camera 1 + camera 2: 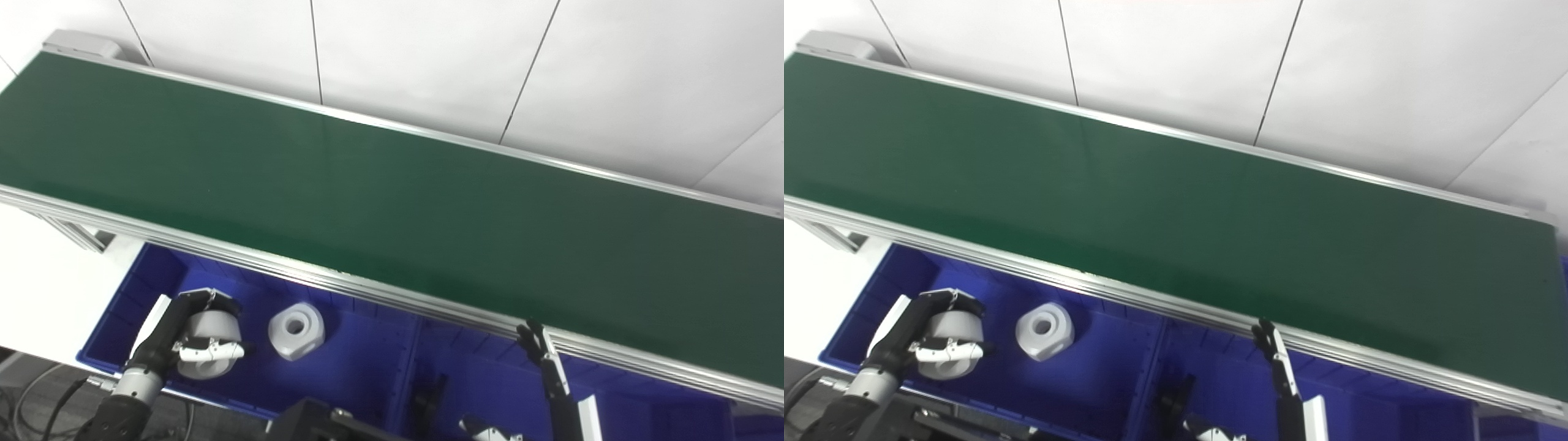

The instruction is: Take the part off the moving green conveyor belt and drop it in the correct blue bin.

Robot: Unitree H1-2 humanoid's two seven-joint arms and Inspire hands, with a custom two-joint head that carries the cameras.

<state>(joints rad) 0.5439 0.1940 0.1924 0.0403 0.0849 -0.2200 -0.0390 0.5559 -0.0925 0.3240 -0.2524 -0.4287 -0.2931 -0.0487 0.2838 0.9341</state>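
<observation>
Left hand (184, 334) — fingers and thumb wrapped around a white round part (211, 346), holding it inside the left blue bin (131, 291); the hand sits at about 8 o'clock in the view, its arm rising from the bottom left corner.

Second white part (296, 331) — a chunky ring with a hole through its middle, lying on the bin floor just beside the held one, at its 3 o'clock, not touching it.

Right hand (542, 358) — at about 5 o'clock, dark fingers pointing straight up and apart, grasping nothing, fingertips near the belt's near rail; its lower part runs off the bottom edge.

Right blue bin (484, 376) — next to the left one, a wall between them, under the right hand.

Green belt (392, 202) — broad band running from 10 o'clock down to 4 o'clock, framed by silver rails (380, 297); its surface is bare.

White wall (429, 55) — beyond the belt at 12 o'clock, panel seams showing.
</observation>
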